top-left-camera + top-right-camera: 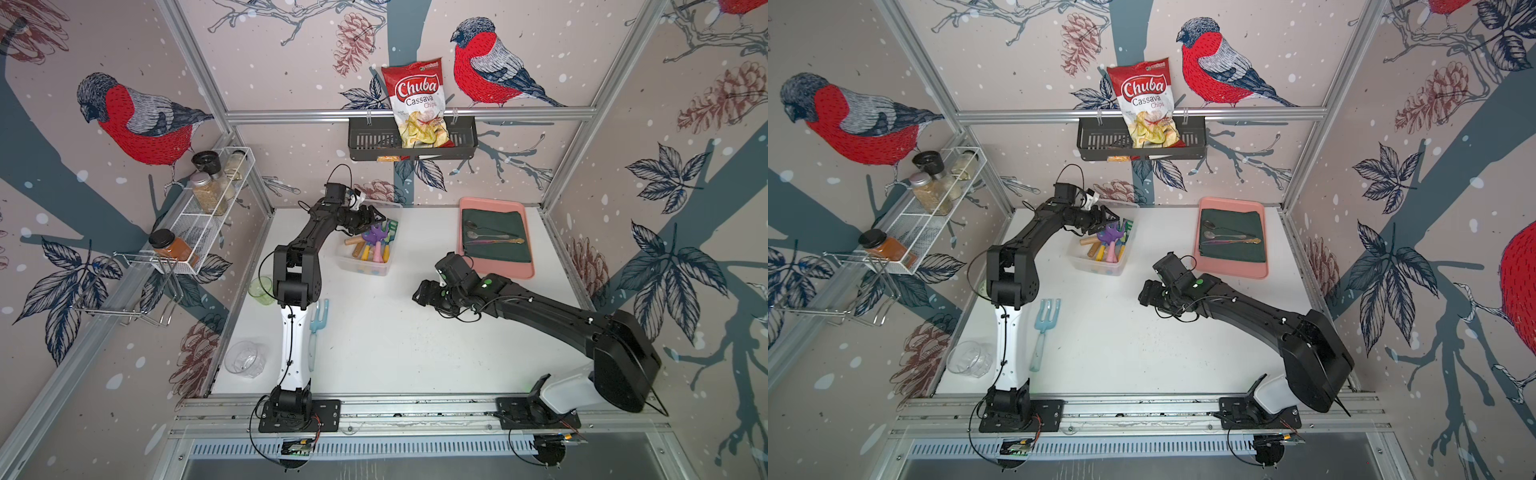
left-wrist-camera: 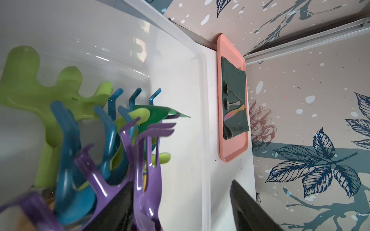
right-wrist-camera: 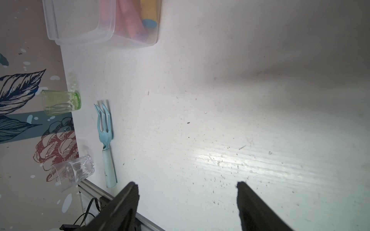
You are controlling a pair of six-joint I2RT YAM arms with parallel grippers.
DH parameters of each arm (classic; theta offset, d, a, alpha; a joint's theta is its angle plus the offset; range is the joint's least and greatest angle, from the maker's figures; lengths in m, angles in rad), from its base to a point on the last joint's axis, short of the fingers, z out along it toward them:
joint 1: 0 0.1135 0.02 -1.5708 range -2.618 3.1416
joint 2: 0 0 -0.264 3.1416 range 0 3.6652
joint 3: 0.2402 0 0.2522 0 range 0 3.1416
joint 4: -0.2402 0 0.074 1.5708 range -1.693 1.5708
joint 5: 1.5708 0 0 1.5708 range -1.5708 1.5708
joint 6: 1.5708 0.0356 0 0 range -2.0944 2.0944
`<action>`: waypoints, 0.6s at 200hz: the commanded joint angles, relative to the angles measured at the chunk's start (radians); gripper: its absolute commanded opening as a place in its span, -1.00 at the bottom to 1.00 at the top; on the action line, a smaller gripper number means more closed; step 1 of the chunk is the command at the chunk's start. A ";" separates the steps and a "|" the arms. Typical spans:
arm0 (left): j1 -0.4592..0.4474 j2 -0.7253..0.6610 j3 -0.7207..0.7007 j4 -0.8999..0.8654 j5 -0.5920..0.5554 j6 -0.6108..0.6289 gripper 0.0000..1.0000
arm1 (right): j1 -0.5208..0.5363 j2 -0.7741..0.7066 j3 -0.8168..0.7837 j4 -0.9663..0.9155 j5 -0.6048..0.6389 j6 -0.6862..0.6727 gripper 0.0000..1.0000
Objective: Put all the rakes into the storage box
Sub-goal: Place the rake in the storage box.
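My right fingers [image 3: 187,185] hang spread and empty over the bare white worktop [image 1: 395,340]. On the left side, a pale blue three-pronged garden fork [image 1: 1047,316] lies flat on the surface. Farther back, the purple plastic toy rake [image 1: 371,237] rests inside the clear rectangular plastic storage box [image 1: 365,268], on top of other coloured toy tools, its head at the far end. My left fingers [image 1: 376,216] stand parted just above it, clamping nothing. A flat pink tray [image 1: 496,270] sits well apart, far right.
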State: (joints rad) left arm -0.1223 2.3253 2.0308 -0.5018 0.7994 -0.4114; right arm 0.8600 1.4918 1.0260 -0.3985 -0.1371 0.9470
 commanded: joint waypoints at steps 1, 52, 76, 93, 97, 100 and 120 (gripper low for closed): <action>0.019 -0.078 -0.082 0.021 -0.039 0.006 0.54 | 0.073 0.051 0.045 -0.002 0.069 0.045 0.60; 0.103 -0.304 -0.343 0.110 -0.070 -0.039 0.65 | 0.264 0.279 0.261 -0.011 0.099 0.105 0.59; 0.164 -0.442 -0.447 0.123 -0.069 -0.044 0.65 | 0.345 0.413 0.414 -0.035 0.109 0.122 0.59; 0.226 -0.535 -0.509 0.099 -0.058 -0.029 0.67 | 0.398 0.532 0.562 -0.082 0.124 0.124 0.58; 0.242 -0.554 -0.522 0.090 -0.053 -0.024 0.67 | 0.409 0.561 0.602 -0.095 0.127 0.124 0.58; 0.254 -0.569 -0.532 0.081 -0.049 -0.020 0.67 | 0.416 0.582 0.629 -0.108 0.132 0.123 0.58; 0.327 -0.649 -0.596 0.032 -0.030 0.006 0.69 | 0.458 0.730 0.851 -0.207 0.160 0.117 0.57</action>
State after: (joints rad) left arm 0.1432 1.7458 1.4883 -0.4225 0.7387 -0.4438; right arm 1.2800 2.0975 1.6970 -0.4770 -0.0288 1.0534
